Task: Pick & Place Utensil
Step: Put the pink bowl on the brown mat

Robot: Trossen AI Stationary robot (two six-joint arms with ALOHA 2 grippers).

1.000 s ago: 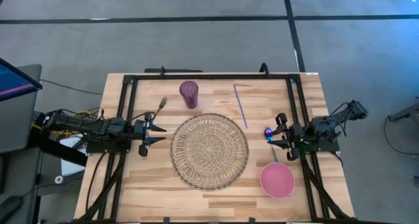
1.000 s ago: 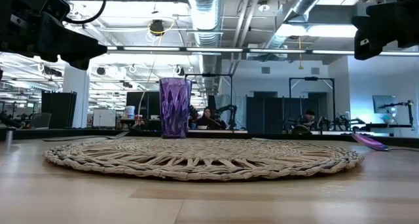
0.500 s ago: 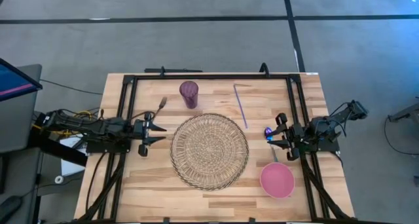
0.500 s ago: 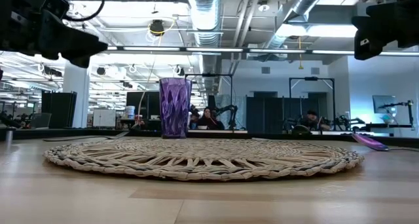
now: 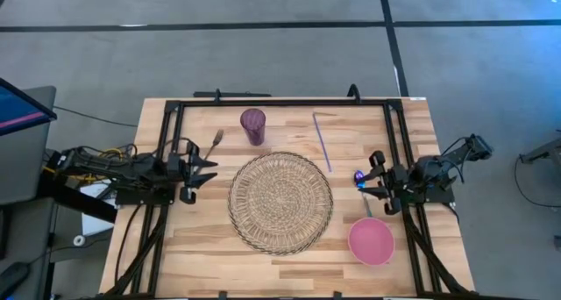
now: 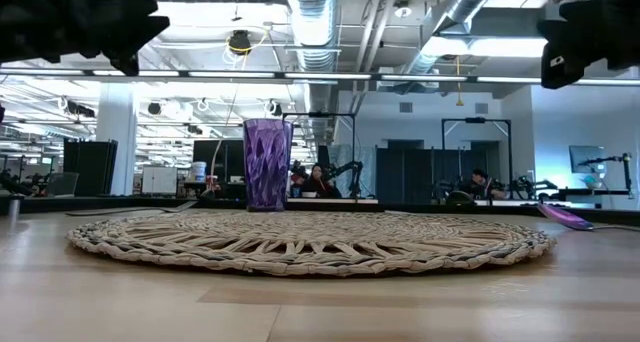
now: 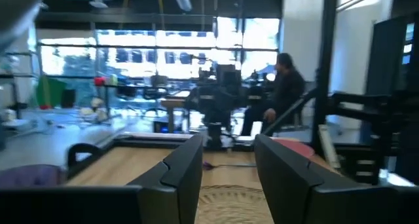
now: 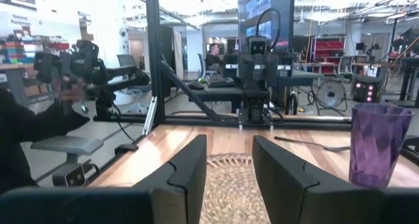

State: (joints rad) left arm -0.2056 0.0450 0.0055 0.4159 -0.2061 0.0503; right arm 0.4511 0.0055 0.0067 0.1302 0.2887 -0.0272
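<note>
A dark fork (image 5: 215, 142) lies flat on the table's far left part, next to a purple cup (image 5: 253, 125) that stands upright. A spoon with a purple bowl (image 5: 359, 177) lies at the table's right. A thin purple stick (image 5: 322, 140) lies beyond it. My left gripper (image 5: 203, 173) hovers open near the fork, to its near side, touching nothing. In its wrist view the open fingers (image 7: 228, 175) look level across the table. My right gripper (image 5: 368, 184) waits open over the spoon, and its wrist view (image 8: 229, 171) shows nothing between the fingers.
A round woven placemat (image 5: 280, 202) covers the table's middle. A pink bowl (image 5: 371, 241) sits near the right near corner. A black frame (image 5: 280, 101) runs around the table. The cup (image 6: 267, 164) stands behind the mat in the low view. People sit in the room beyond.
My left gripper has risen and shifted a little toward the table's far edge, toward the fork, still open. My right arm and all the things on the table have stayed where they were.
</note>
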